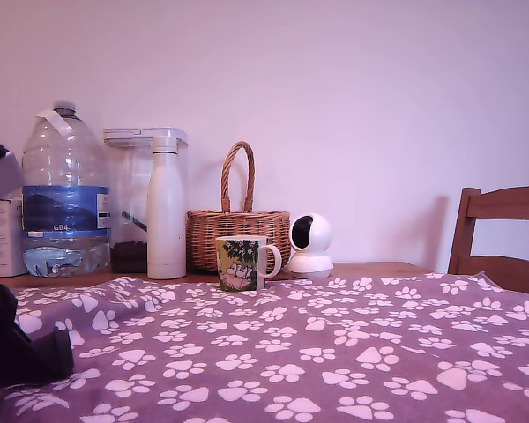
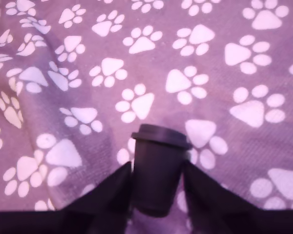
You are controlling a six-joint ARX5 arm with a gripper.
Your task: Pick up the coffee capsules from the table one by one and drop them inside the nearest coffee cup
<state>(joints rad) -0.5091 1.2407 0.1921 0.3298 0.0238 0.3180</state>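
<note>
One dark capsule (image 2: 158, 175) sits clamped between the fingers of my claw (image 2: 156, 187) above the table (image 2: 224, 97); next I judge it needs carrying to the mug (image 1: 245, 263) and releasing.

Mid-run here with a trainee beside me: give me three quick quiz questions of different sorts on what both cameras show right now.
1. True or false: the gripper holds a dark flanged coffee capsule between its fingers.
2. In the exterior view, what stands directly behind the leaf-printed ceramic mug? A) woven wicker basket B) white round security camera C) large clear plastic water bottle
3. Fill in: the purple cloth on the table is printed with white ____ prints.

Key: 1 true; 2 A; 3 paw.
</note>
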